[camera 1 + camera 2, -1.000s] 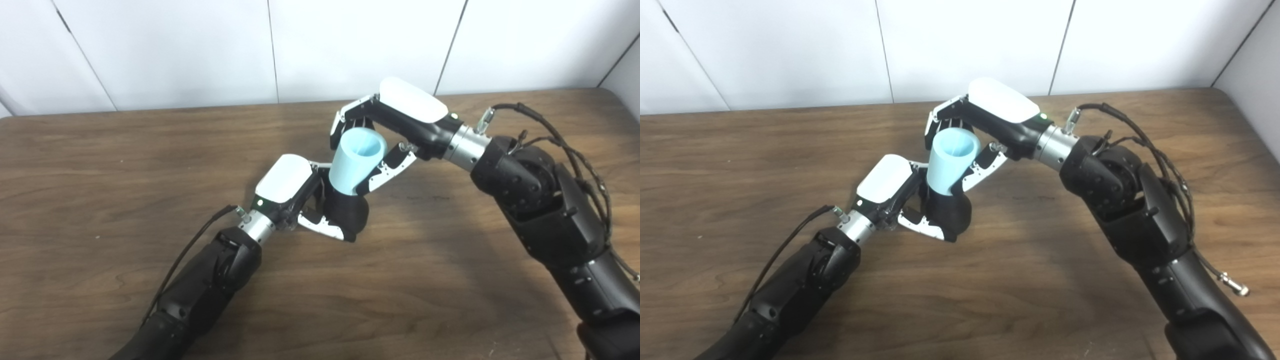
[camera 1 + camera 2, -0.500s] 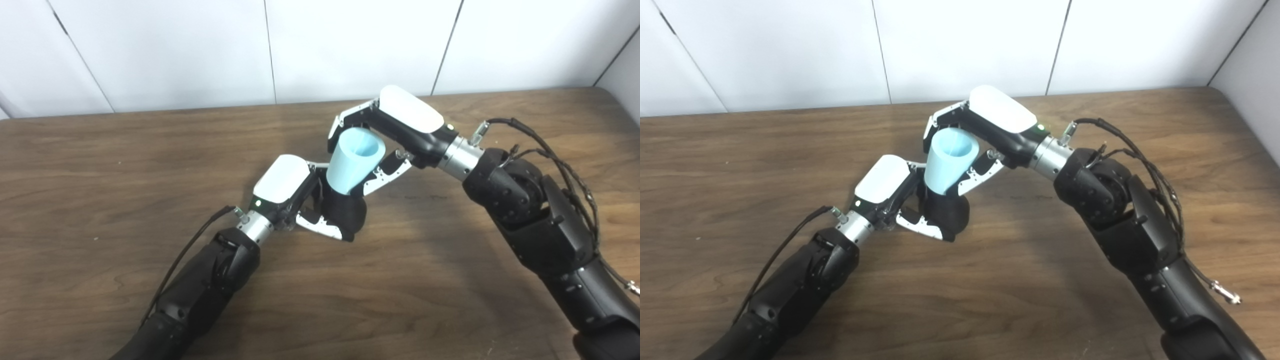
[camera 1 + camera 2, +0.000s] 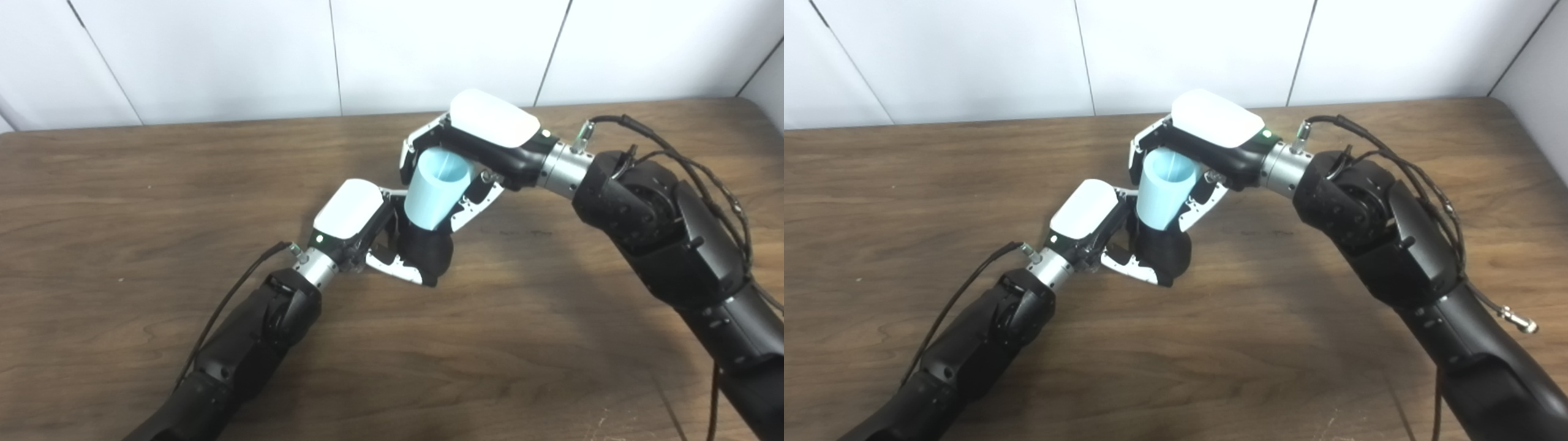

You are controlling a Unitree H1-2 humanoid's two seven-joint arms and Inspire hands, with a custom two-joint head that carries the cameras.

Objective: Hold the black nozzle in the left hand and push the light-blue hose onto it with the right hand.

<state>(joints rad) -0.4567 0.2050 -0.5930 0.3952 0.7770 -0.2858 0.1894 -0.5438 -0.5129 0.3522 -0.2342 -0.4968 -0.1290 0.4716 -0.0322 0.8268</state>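
My left hand (image 3: pixel 361 226) is shut on the black nozzle (image 3: pixel 429 254), which stands on the brown table near the middle. The light-blue hose (image 3: pixel 436 195), a short tapered tube with its open wide end facing up, sits with its narrow lower end on top of the nozzle. My right hand (image 3: pixel 484 141) is shut on the hose from behind and from the right, fingers on both sides. The joint between hose and nozzle is partly hidden by the fingers. In the right eye view the hose (image 3: pixel 1164 196) stands over the nozzle (image 3: pixel 1165 254) too.
The wooden table (image 3: pixel 122 184) runs back to a white panelled wall. A black cable bundle (image 3: pixel 692 171) loops off the right forearm, and a thin cable (image 3: pixel 236 294) trails along the left forearm. The table's right edge lies at the far right.
The right hand has rolled over the hose and tipped it more upright on the nozzle. The left hand stays on the nozzle. The view has shifted slightly.
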